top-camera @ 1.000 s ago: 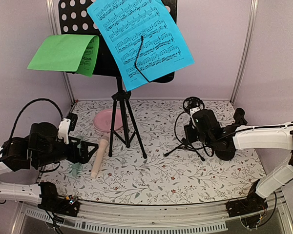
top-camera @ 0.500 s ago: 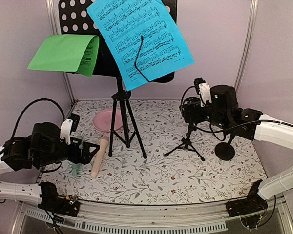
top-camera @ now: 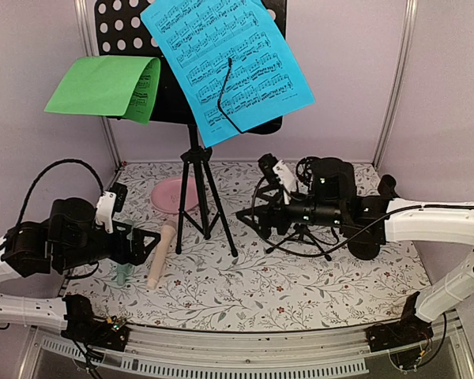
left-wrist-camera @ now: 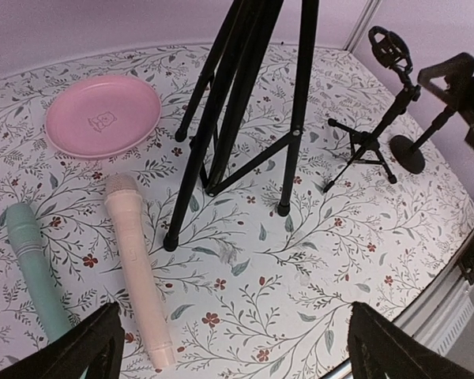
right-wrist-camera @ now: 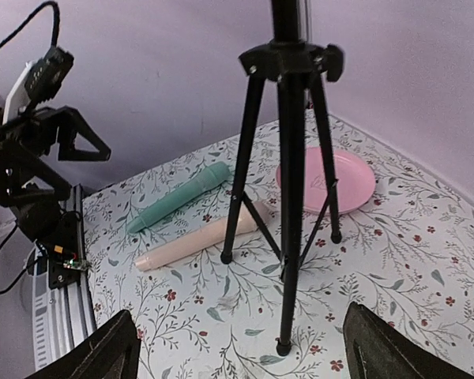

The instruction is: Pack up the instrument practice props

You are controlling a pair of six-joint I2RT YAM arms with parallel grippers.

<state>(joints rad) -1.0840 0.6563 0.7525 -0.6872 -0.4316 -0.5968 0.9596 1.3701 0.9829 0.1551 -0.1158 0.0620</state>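
The black perforated music desk [top-camera: 126,28] stands on tripod legs [top-camera: 204,197] with the blue music sheet [top-camera: 225,67] and the green music sheet [top-camera: 103,85] on it. The peach microphone [top-camera: 161,254] and the mint-green microphone [top-camera: 124,270] lie side by side on the cloth, just in front of my open, empty left gripper [top-camera: 144,241]. My right gripper [top-camera: 255,218] is open and empty, pointing left at the tripod legs [right-wrist-camera: 288,158]. A small black microphone tripod [top-camera: 304,230] stands under my right arm. Both microphones [left-wrist-camera: 134,268] [left-wrist-camera: 33,264] also show in the left wrist view.
A pink round plate [top-camera: 172,194] lies behind the stand's legs. A black stand with a round base [top-camera: 368,245] is at the right, beside the small tripod. Pale walls close the back and sides; a metal rail [top-camera: 245,355] runs along the near edge.
My right gripper has opened, lifted away from the small tripod and swung left toward the music stand's legs. The left arm has stayed put.
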